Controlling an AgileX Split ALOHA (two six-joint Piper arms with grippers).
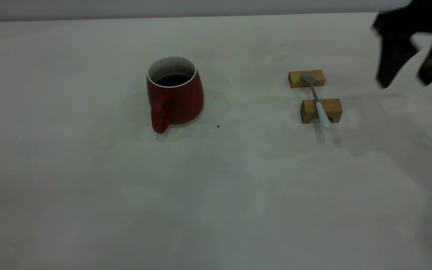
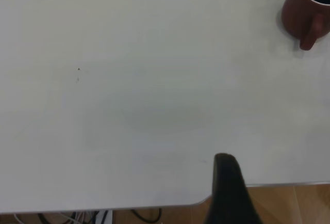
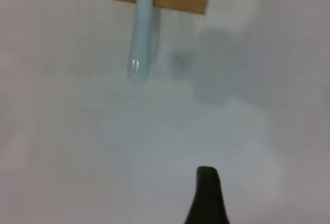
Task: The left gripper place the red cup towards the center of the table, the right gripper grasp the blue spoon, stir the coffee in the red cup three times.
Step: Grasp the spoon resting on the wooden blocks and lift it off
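Dark red cup (image 1: 176, 95), white speckled inside, black coffee (image 1: 173, 80)

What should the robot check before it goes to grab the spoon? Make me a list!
1. Cup upright near the table's middle: ok.
2. Coffee in the cup, none spilled beside it: ok, only a tiny dark speck nearby.
3. Spoon resting across both wooden blocks, handle sticking out free: ok.
4. Right end effector open: ok, its fingers stand apart.
5. Right end effector at the spoon: not ok, it hangs above the table off to the spoon's right.
6. Left end effector clear of the cup: ok, at the table edge; open or shut: cannot tell.
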